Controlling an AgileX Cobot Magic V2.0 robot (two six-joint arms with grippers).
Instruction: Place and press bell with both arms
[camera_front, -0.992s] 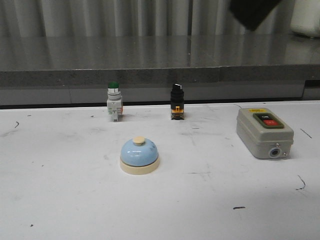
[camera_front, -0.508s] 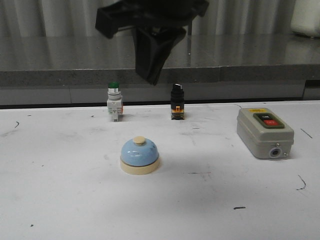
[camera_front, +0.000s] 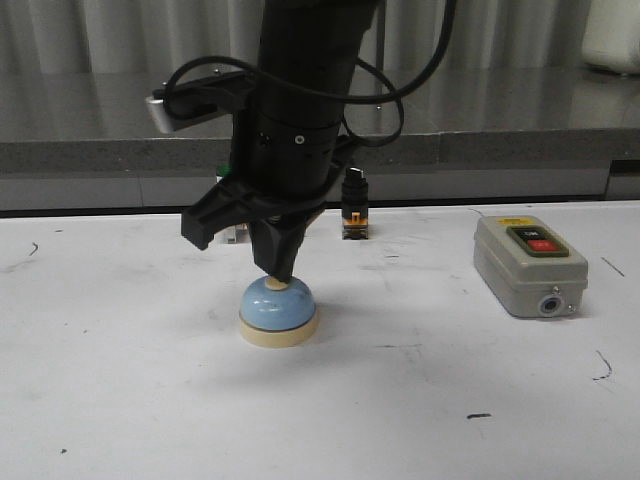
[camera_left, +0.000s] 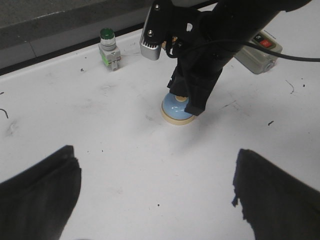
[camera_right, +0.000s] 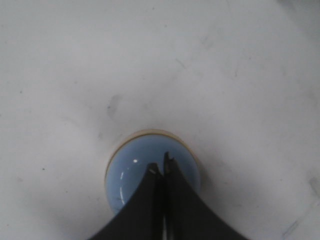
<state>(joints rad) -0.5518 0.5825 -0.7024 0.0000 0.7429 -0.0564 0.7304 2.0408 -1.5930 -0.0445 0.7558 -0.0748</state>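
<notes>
Right above the bell (camera_front: 279, 310) hangs the right gripper (camera_front: 277, 270), pointing down at a slant, its jaws squeezed together with nothing between them. Their tip sits on the cream button on top of the bell, or just over it; a touch is hard to tell. The bell stands upright on the white counter (camera_front: 120, 400), well apart from the grey switch box (camera_front: 528, 265). The left gripper (camera_left: 150, 195) is farther from the bell, its jaws spread wide and empty. The press probably just needs a small push straight down.
</notes>
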